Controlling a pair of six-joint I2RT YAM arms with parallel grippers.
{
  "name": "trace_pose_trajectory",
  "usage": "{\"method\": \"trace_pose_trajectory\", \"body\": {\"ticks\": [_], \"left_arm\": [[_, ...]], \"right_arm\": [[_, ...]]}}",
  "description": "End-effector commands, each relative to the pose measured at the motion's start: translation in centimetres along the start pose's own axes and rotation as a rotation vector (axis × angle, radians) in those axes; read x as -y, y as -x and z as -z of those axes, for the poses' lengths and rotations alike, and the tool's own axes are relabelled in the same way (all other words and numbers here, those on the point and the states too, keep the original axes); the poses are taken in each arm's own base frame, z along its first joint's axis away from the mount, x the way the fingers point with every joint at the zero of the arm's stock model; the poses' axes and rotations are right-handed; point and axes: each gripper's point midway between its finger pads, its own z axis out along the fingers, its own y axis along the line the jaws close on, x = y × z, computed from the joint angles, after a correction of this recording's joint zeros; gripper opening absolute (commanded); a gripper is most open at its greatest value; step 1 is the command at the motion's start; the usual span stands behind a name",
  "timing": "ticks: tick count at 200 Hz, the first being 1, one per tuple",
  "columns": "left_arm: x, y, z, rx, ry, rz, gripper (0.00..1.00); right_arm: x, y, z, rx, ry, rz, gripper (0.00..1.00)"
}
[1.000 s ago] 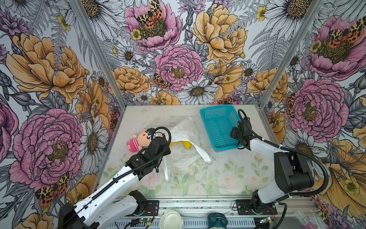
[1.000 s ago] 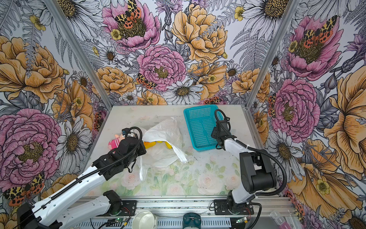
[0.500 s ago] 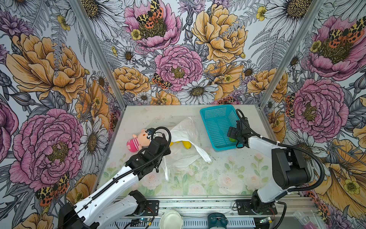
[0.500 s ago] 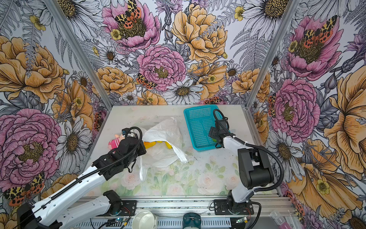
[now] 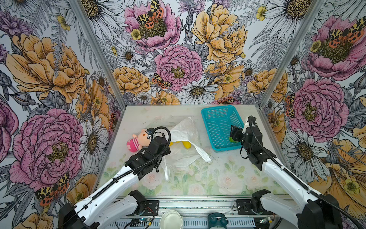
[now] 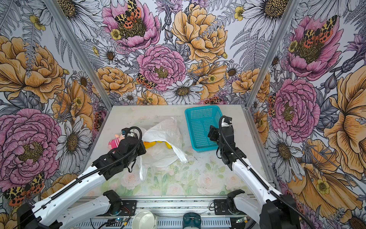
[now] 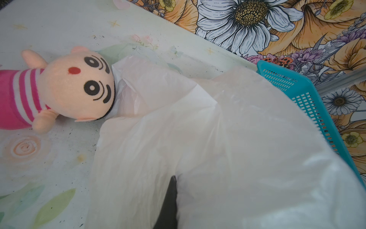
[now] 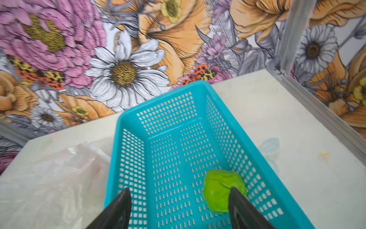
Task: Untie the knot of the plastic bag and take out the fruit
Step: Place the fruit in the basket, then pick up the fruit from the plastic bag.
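Right wrist view shows the change: the right gripper (image 8: pixel 179 190), which a moment ago had a small lumpy green toy fruit (image 8: pixel 221 188) at its tip over the teal perforated plastic basket (image 8: pixel 113 150), now has its jaws spread. The fruit lies on the basket floor just beside one finger, so one piece looks delivered. The left gripper (image 7: pixel 168 202) stays closed on a fold of the thin crinkly translucent white plastic bag (image 5: pixel 184 130), propping its mouth up; no knot shows. Elongated yellow toy fruits (image 5: pixel 186 144) lie in that mouth in both top views, so more remain to fetch.
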Motion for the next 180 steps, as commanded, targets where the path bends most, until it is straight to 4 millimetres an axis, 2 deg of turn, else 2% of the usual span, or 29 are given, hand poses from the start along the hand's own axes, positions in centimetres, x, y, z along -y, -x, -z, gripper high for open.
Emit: {"method": "trace_pose_trajectory", "body": {"ticks": [1, 17, 37, 53, 71, 94, 118, 161, 180], "left_arm": [[-0.3, -0.1, -0.1, 0.003, 0.002, -0.007, 0.0], [-0.2, -0.2, -0.2, -0.005, -0.006, -0.007, 0.0], [-0.1, -0.2, -0.1, -0.005, -0.008, -0.006, 0.0], [-0.3, -0.1, -0.2, 0.001, 0.002, -0.008, 0.0], [-0.3, -0.2, -0.2, -0.001, 0.003, -0.008, 0.0], [0.0, -0.3, -0.1, -0.009, -0.016, -0.004, 0.0], [-0.2, -0.1, 0.0, -0.002, -0.014, -0.002, 0.0], [-0.1, 0.0, 0.2, 0.001, -0.022, 0.003, 0.0], [0.0, -0.1, 0.3, 0.0, -0.026, 0.003, 0.0]], "right_arm": [[-4.6, 1.9, 2.8, 0.122, 0.184, 0.081, 0.7], [-9.1, 1.2, 4.8, 0.15, 0.357, 0.165, 0.68], [-14.6, -0.8, 7.1, 0.161, 0.536, 0.313, 0.67], [-18.6, -3.3, 9.0, 0.151, 0.653, 0.456, 0.68], [-21.7, -6.6, 10.1, 0.134, 0.737, 0.609, 0.69], [-24.0, -10.1, 9.8, 0.091, 0.765, 0.719, 0.7], [-25.9, -12.5, 9.2, 0.024, 0.782, 0.773, 0.67], [-27.1, -15.8, 6.3, -0.069, 0.701, 0.856, 0.6], [-27.2, -17.2, 4.8, -0.106, 0.644, 0.902, 0.52]]}}
